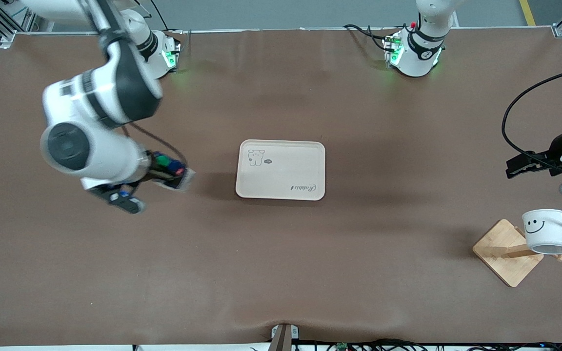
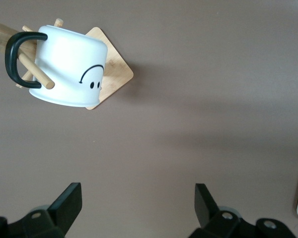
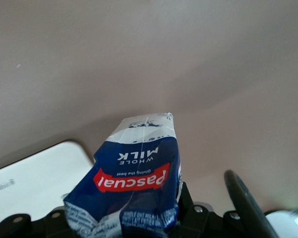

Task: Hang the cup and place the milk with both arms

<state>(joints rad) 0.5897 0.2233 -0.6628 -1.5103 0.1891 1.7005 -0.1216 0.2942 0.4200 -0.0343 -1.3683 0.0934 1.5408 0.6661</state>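
Note:
The cup (image 1: 547, 230), white with a black smiley face, hangs by its black handle on a peg of the wooden rack (image 1: 505, 251) at the left arm's end of the table. The left wrist view also shows the cup (image 2: 69, 67) on its peg. My left gripper (image 1: 522, 163) hovers over the table beside the rack, open and empty (image 2: 137, 203). The milk (image 1: 171, 168), a dark blue carton, is tilted in the air beside the tray, with my right gripper (image 1: 161, 171) shut on it. The milk (image 3: 134, 168) looks squashed where my right gripper (image 3: 134, 220) holds it.
A cream tray (image 1: 281, 169) with a small animal drawing lies at the middle of the table, seen also as the tray (image 3: 39, 181) in the right wrist view. Black cables loop near the left arm's end. The brown table cover spreads around the tray.

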